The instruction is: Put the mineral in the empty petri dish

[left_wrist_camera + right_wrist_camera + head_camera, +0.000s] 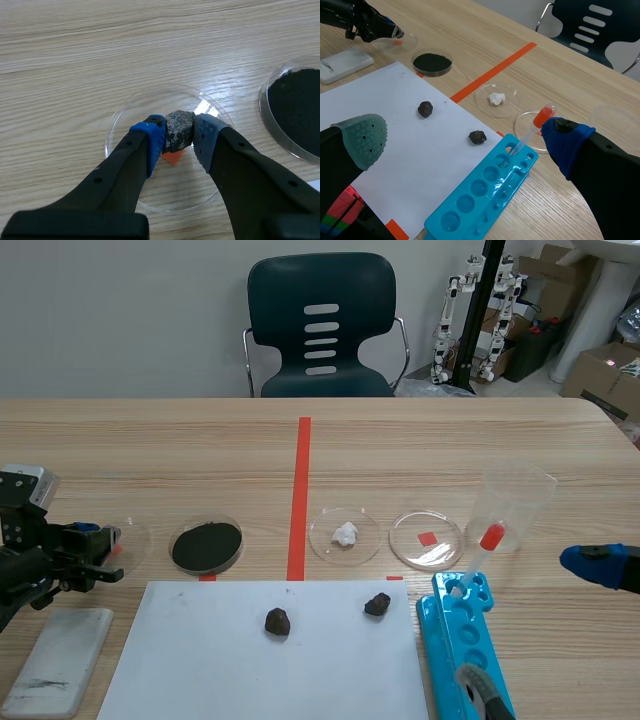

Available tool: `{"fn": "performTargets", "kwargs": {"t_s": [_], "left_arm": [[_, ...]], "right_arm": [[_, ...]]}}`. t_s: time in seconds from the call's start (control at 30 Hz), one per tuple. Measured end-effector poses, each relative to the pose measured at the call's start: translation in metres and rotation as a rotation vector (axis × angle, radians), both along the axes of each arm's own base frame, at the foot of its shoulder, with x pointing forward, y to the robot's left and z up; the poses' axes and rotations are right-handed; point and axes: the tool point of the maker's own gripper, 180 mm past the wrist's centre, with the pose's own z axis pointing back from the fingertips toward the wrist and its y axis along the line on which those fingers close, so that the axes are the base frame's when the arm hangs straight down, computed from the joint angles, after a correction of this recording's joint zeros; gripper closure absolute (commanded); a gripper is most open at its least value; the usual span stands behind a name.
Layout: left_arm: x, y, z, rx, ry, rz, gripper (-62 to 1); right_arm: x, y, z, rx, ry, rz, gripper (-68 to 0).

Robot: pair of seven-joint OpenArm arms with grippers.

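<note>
Light wood table (450, 440) with a big white sheet (200, 660) up front, a pale slab (58, 660) left of it, a blue well tray (465, 640) to its right, and behind those a row of clear dishes: the far-left dish (131, 111), the black-powder dish (206, 545), the white-lump dish (345, 535) and the red-mark dish (426, 539), plus a plastic beaker (515, 505).

White sheet (250, 670), reference item.
On it: left rock (277, 621), right rock (377, 604), both dark.
Beyond its far edge: black-powder dish (206, 546), dish with white lump (345, 535), dish over red square (426, 539).
To its right: blue well tray (465, 640); further back, clear beaker (515, 502).
To its left: grey slab (58, 660), left gripper (108, 550).
</note>
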Motion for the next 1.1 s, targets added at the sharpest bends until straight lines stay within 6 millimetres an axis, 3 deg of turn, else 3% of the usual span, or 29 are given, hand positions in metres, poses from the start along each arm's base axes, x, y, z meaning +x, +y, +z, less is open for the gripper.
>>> {"fn": "performTargets", "kwargs": {"t_s": [0.27,0.8,1.1], "left_arm": [[-0.002,0.01,-0.012,0.017,0.028,0.04,-11.6],[0.0,0.008,-0.012,0.009,0.026,0.044,-12.2],[0.0,0.008,-0.012,0.009,0.027,0.044,-30.6]], "right_arm": [[0.0,0.0,0.0,0.0,0.0,0.0,-65.3],[0.0,0.0,0.0,0.0,0.0,0.0,-65.3],[0.0,0.0,0.0,0.0,0.0,0.0,-65.3]]}}
